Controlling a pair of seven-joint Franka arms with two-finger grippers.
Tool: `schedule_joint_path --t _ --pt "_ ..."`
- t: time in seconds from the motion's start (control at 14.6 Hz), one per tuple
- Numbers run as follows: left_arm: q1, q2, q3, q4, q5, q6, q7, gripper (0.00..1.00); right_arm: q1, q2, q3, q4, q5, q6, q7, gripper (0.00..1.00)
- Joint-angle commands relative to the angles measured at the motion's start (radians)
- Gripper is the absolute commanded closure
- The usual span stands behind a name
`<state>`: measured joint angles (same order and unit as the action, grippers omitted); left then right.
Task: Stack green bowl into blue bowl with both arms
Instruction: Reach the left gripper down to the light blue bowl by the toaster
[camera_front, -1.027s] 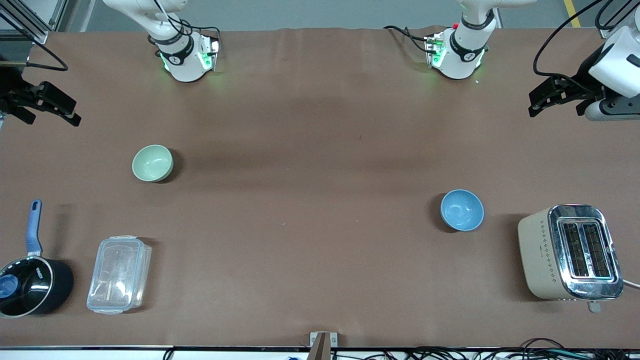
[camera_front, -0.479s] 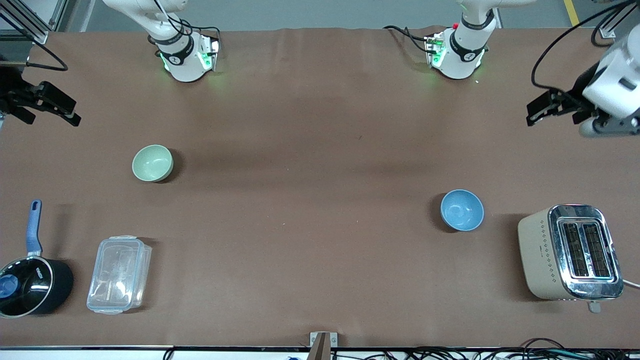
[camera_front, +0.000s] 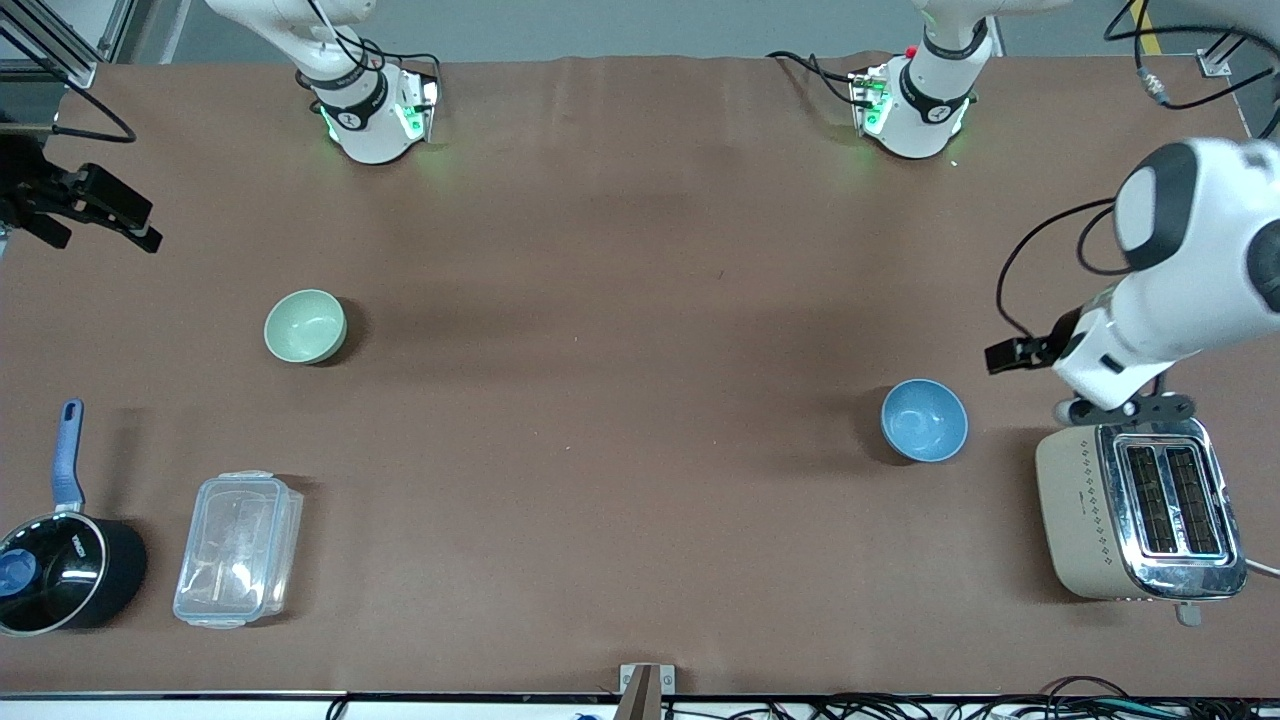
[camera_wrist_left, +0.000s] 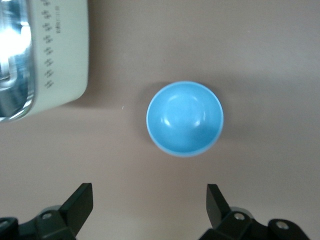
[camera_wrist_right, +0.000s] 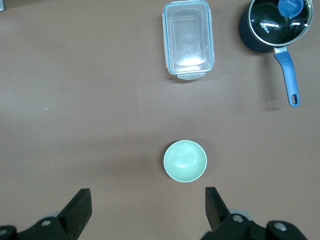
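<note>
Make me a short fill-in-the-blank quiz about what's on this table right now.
1. The blue bowl sits beside the ____.
2. The green bowl has ____ inside it.
3. The left hand has its fingers ____ above the blue bowl.
4. The clear box lies beside the black ____.

Missing words: toaster; nothing; open; saucepan

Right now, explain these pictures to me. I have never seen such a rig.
Two white robot arms, the left arm and the right arm, work at a brown table. The wide picture comes from a high camera facing them. The other two come from cameras on their wrists.

On the table lie a green bowl, a blue bowl, a toaster, a saucepan and a clear box.

The left tool hangs open above the table beside the blue bowl. The right tool hangs open above the table near the green bowl. Neither holds anything.
</note>
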<state>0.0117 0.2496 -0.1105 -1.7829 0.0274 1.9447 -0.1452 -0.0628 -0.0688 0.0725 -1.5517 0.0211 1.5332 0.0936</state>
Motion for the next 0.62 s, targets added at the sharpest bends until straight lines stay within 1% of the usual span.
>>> schedule_joint_path --t 0.0,0.21,0.27,0.41,0.55 --pt "0.010 0.017 -0.005 -0.131 0.019 0.205 -0.005 0.00 -0.041 0.007 0.004 -0.036 0.008 0.010 -0.014 0.00" --pt "0.013 0.078 -0.003 -0.203 0.019 0.377 -0.004 0.00 -0.086 0.007 0.003 -0.120 0.008 0.060 -0.017 0.00" --pt "0.019 0.103 -0.003 -0.214 0.019 0.422 -0.005 0.03 -0.095 0.007 0.003 -0.158 0.006 0.099 -0.020 0.00" --pt "0.020 0.157 -0.003 -0.211 0.019 0.470 -0.002 0.12 -0.103 0.004 0.003 -0.261 0.003 0.178 -0.021 0.00" --pt "0.020 0.204 -0.003 -0.207 0.020 0.528 0.009 0.18 -0.120 0.007 0.003 -0.341 0.002 0.237 -0.037 0.00"
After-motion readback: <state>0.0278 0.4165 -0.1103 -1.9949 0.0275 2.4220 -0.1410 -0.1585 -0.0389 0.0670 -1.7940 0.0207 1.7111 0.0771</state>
